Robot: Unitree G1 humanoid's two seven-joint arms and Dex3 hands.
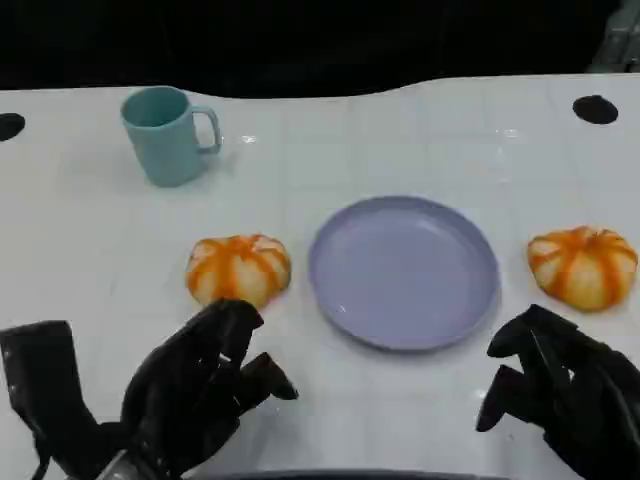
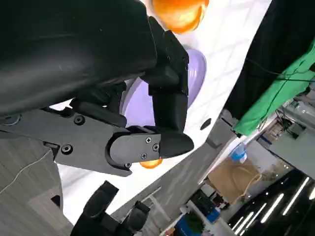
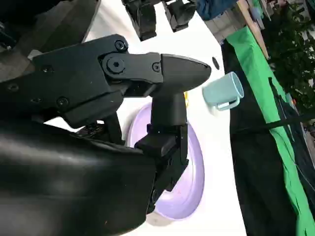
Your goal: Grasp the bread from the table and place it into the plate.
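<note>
Head view, left to right. My left hand (image 1: 205,385), fingers nearly closed and holding nothing, sits just below the left bread (image 1: 238,269), which lies directly ahead of it beside the plate (image 1: 404,270). The right bread (image 1: 583,266) lies to the right of the plate, ahead of my right hand (image 1: 560,385), also nearly closed and holding nothing. Each roll looks round, so I judge no long axis matters.

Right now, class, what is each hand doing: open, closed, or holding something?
Left hand: nearly closed, holding nothing, just short of the left bread.
Right hand: nearly closed, holding nothing, near the right bread.
</note>
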